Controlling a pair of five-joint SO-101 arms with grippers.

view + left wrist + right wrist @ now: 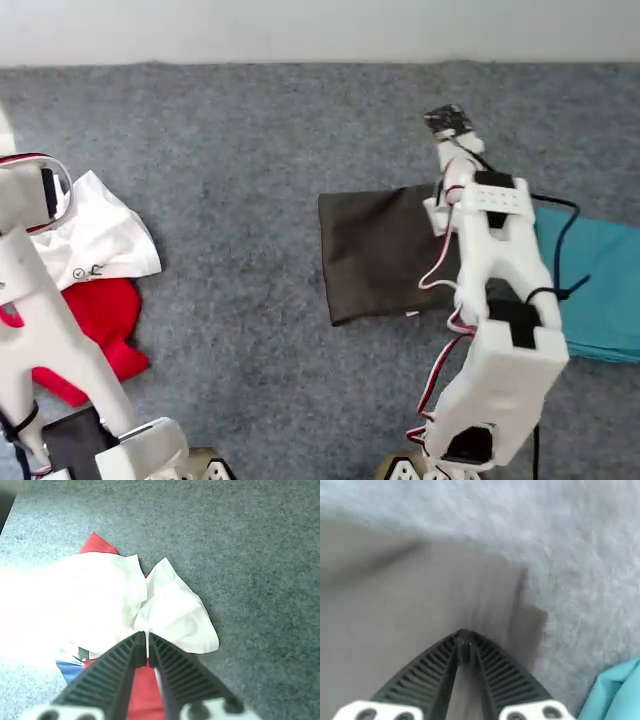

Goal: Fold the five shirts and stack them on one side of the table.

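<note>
Grey table (230, 150). Folded brown shirt (380, 250) lies centre-right, teal shirt (590, 280) beside it. At left, white shirt (100, 235) overlaps red shirt (105, 320). The left gripper (145, 636) is held above white shirt with closed, empty jaws. The right gripper (463, 641) is closed tip-to-tip over brown shirt

The table (220, 150) is surfaced throughout in grey, short-pile carpet-like material under soft, even light. A plain pale strip (300, 30) runs along its far side; whether wall or border cannot be determined. A dark gap (5, 512) adjoins one table edge.
</note>
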